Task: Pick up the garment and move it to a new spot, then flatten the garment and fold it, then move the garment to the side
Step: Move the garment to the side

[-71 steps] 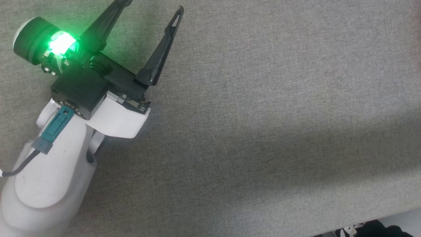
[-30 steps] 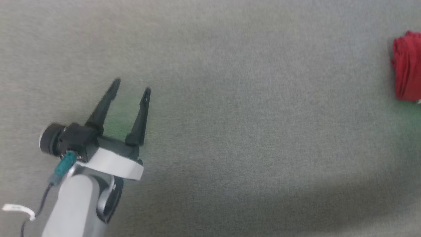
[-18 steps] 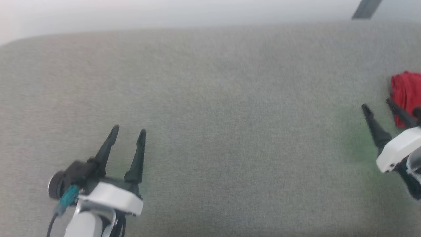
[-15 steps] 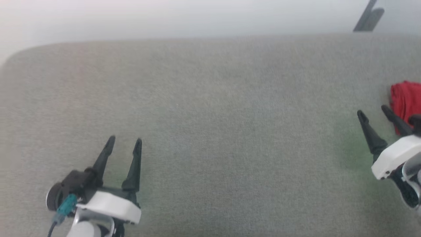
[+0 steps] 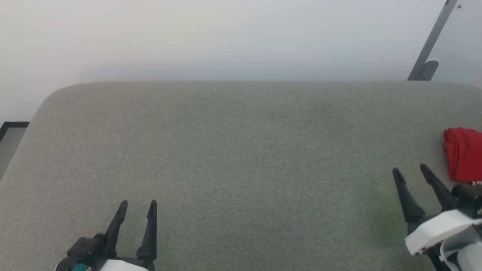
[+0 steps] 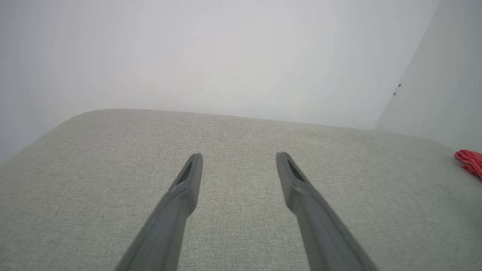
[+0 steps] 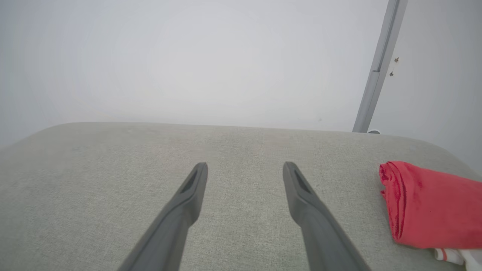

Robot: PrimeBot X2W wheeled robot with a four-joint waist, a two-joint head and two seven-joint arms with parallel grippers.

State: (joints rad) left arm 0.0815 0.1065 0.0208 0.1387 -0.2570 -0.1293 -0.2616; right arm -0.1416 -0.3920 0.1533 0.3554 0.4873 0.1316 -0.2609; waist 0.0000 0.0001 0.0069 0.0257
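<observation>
The garment [image 5: 463,154] is a folded red bundle lying at the far right of the grey padded surface [image 5: 241,150]; the right wrist view shows it [image 7: 433,205] with a bit of white-and-red striped trim at its lower edge, and the left wrist view catches a sliver of it [image 6: 470,162]. My right gripper [image 5: 411,170] stands open just left of the garment, apart from it, nothing between its fingers [image 7: 244,165]. At the lower left my left gripper [image 5: 137,204] is open and empty over bare fabric [image 6: 238,155].
A pale wall [image 5: 226,37] rises behind the surface's far edge. A grey metal post [image 5: 431,41] leans at the back right. The surface's rounded left corner drops to a dark-framed floor strip [image 5: 9,130].
The head camera has tilted up, bringing the wall, the far edge and the right gripper into view. The left gripper now sits lower in the picture, still open.
</observation>
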